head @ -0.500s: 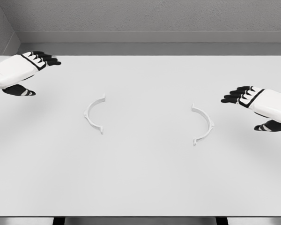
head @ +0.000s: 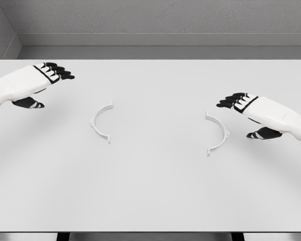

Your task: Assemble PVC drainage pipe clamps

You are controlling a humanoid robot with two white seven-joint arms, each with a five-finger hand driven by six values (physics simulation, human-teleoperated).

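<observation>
Two white half-ring clamp pieces lie flat on the white table (head: 150, 201). The left clamp half (head: 101, 122) curves with its open side facing right. The right clamp half (head: 218, 132) curves with its open side facing left. They lie well apart. My left hand (head: 49, 80) hovers up and to the left of the left half, fingers stretched out and holding nothing. My right hand (head: 241, 113) hovers just right of the right half, fingers stretched out toward it, holding nothing.
A grey wall (head: 150, 20) rises behind the table's far edge. The table's near edge runs along the bottom of the picture.
Both hands have moved inward: the left hand slid right and slightly down, the right hand slid left toward the right clamp half. The clamp halves have not moved.
</observation>
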